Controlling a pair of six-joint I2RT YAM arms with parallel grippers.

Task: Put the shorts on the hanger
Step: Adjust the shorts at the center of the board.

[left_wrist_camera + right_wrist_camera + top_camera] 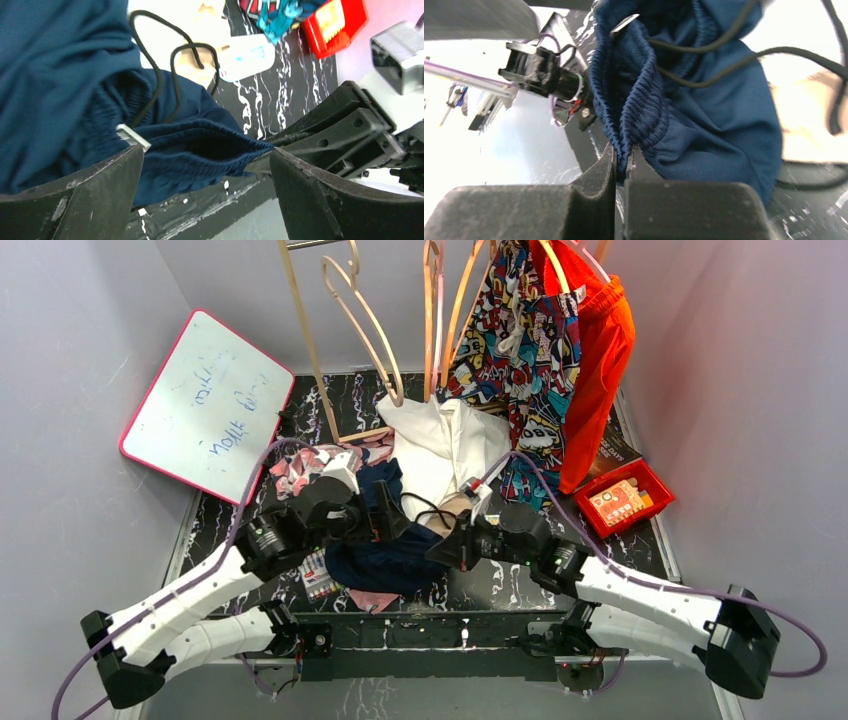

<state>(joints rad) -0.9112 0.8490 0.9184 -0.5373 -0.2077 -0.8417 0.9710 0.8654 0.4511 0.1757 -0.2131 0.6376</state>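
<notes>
Inside right claw (624,160), navy shorts (709,115)

Your cell is enclosed by plain grey walls (60,360) on three sides. Your table (490,590) is black with white marbling. A pink-framed whiteboard (205,405) leans against the left wall. Lighting even.

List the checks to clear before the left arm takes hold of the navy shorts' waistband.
1. Right gripper pinches the shorts at the waistband: ok.
2. Left gripper open wide: ok.
3. Waistband edge lined up inside the left gripper: cannot tell, depth unclear.
4. Drawstring clear of both grippers: cannot tell; it loops loose over the fabric.
5. Hanger free to take the shorts: ok, it hangs bare at the back.
</notes>
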